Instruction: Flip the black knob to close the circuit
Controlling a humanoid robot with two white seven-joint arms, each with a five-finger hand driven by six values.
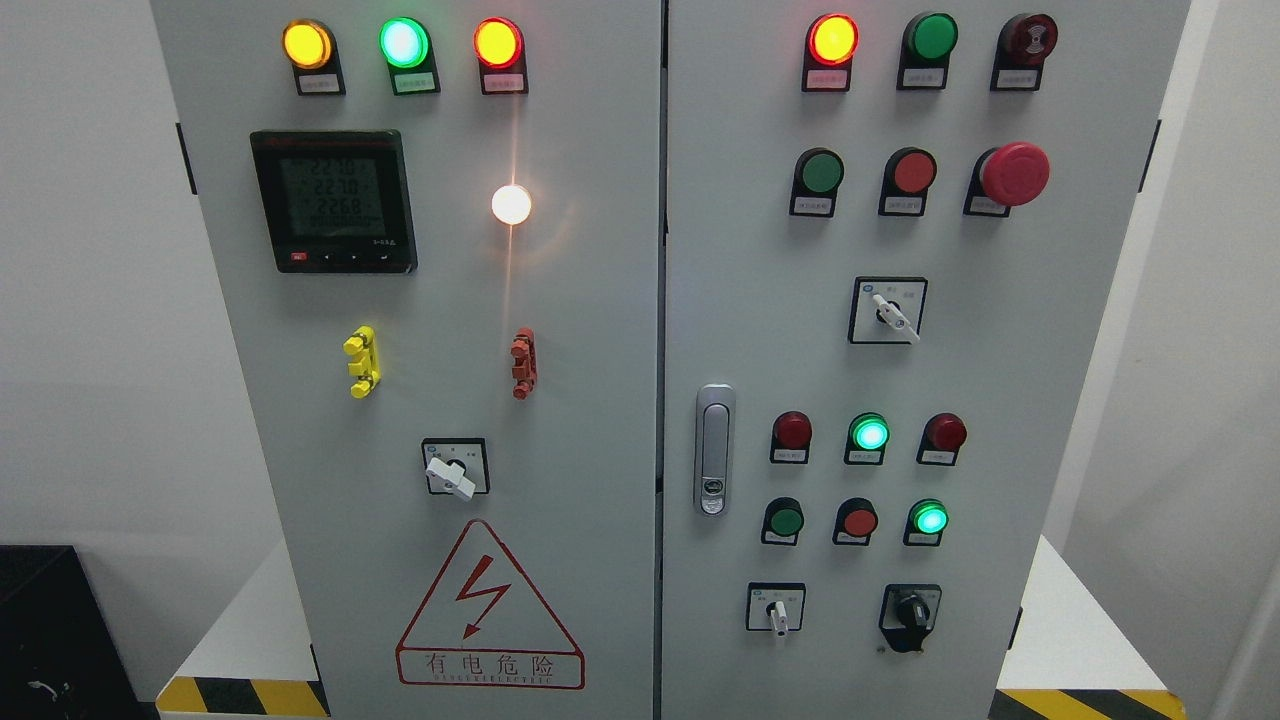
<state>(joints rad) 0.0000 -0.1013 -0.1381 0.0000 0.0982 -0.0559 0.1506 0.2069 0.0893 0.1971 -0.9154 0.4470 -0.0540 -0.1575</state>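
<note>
Grey two-door electrical cabinet faces the head camera, standing on a white platform edged with yellow-and-black hazard tape. Neither robot hand nor arm is in view, so the state of the fingers cannot be told.

The black knob sits at the lower right of the right door, the rightmost control in the bottom row. Its handle points roughly straight down. Nothing touches it. Just left of it in the same row is a white selector switch, handle pointing down.

Right door, remaining items: top row holds a lit red lamp, an unlit green lamp and a dark red buzzer. Below are a green push button, a red push button and a red mushroom emergency stop. A white rotary selector sits mid-door, handle angled down to the right. A silver door latch is at the door's left edge. One lit green indicator stands between two dark red ones; another lit green indicator is in the row beneath.

Left door: yellow, green and red lamps lit along the top, a digital meter with lit display, a glaring white lamp, a yellow terminal, a red terminal, a white selector and a red lightning warning triangle with Chinese text
</note>
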